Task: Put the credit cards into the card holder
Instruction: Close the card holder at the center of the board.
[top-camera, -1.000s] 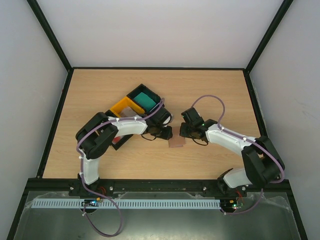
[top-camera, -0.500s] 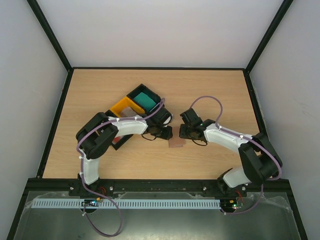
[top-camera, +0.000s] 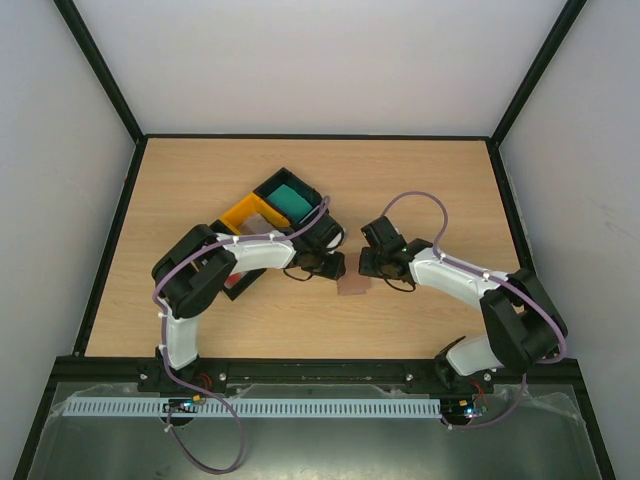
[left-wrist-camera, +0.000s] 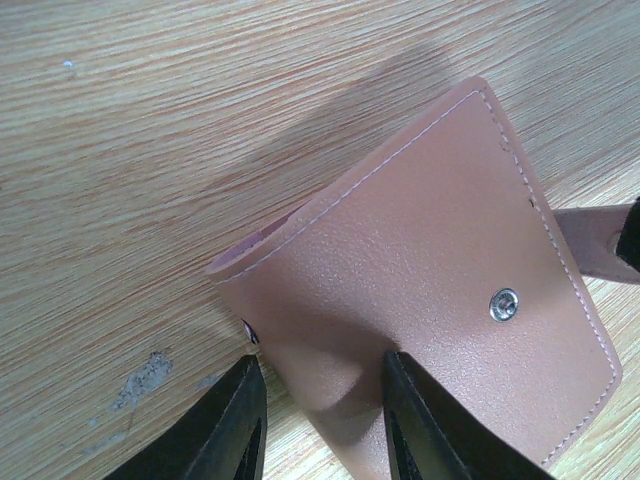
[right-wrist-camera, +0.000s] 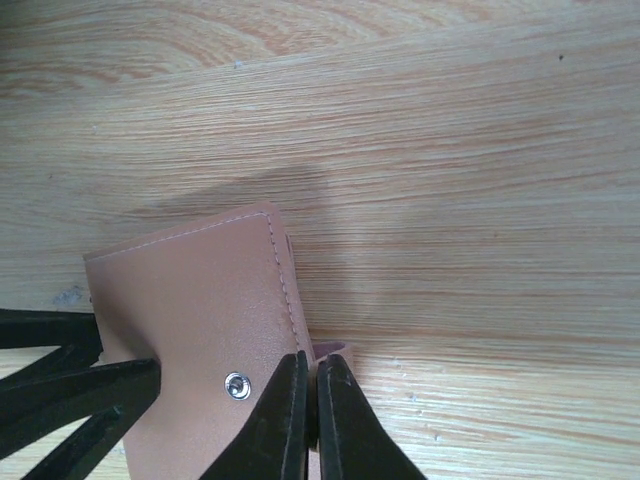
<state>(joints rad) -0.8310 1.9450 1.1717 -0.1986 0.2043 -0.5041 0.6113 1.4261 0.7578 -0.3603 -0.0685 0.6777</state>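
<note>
The pinkish-brown card holder (top-camera: 353, 286) lies closed on the wooden table between both grippers. In the left wrist view the card holder (left-wrist-camera: 430, 250) shows its metal snap, and my left gripper (left-wrist-camera: 320, 362) is open. One finger rests on the holder's cover and the other stands on the wood beside its corner. My right gripper (right-wrist-camera: 312, 362) is shut on the holder's small tab (right-wrist-camera: 335, 350) at the edge of the card holder (right-wrist-camera: 200, 300). A teal green credit card stack (top-camera: 292, 200) sits in a black tray. The other cards are hidden.
A black tray (top-camera: 300, 180) and a yellow tray (top-camera: 245, 213) stand at the back left, partly under the left arm (top-camera: 255, 252). Another dark tray part (top-camera: 235, 287) peeks out below that arm. Black frame rails border the table.
The right arm's elbow has shifted very slightly. Both grippers and the card holder stay where they were.
</note>
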